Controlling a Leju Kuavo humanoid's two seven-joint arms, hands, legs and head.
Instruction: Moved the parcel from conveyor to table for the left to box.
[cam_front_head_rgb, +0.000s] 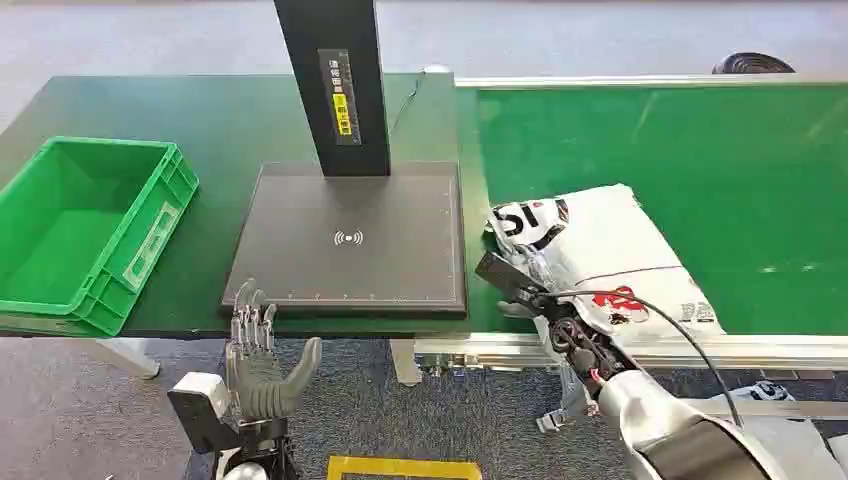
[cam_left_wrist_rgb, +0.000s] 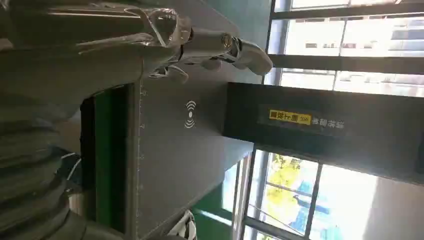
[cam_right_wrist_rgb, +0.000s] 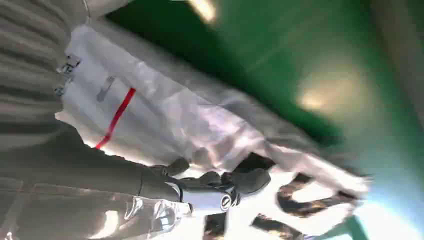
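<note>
The parcel (cam_front_head_rgb: 610, 255), a white plastic bag with black and red print, lies on the green conveyor (cam_front_head_rgb: 700, 150) near its front left corner. My right hand (cam_front_head_rgb: 515, 282) sits on the bag's crumpled near-left edge. In the right wrist view the right hand (cam_right_wrist_rgb: 210, 187) rests its open fingers (cam_right_wrist_rgb: 250, 180) against the parcel (cam_right_wrist_rgb: 165, 120) without gripping the plastic. My left hand (cam_front_head_rgb: 262, 360) hangs open below the table's front edge, fingers spread and pointing up, holding nothing. In the left wrist view the left hand (cam_left_wrist_rgb: 165, 45) is just off the black pad (cam_left_wrist_rgb: 175, 150).
A black scanner pad (cam_front_head_rgb: 350, 240) with a dark upright post (cam_front_head_rgb: 335, 85) lies on the green table (cam_front_head_rgb: 230, 120), between the conveyor and an empty green crate (cam_front_head_rgb: 85, 225) at the far left. The conveyor's metal side rail (cam_front_head_rgb: 480, 350) runs along the front.
</note>
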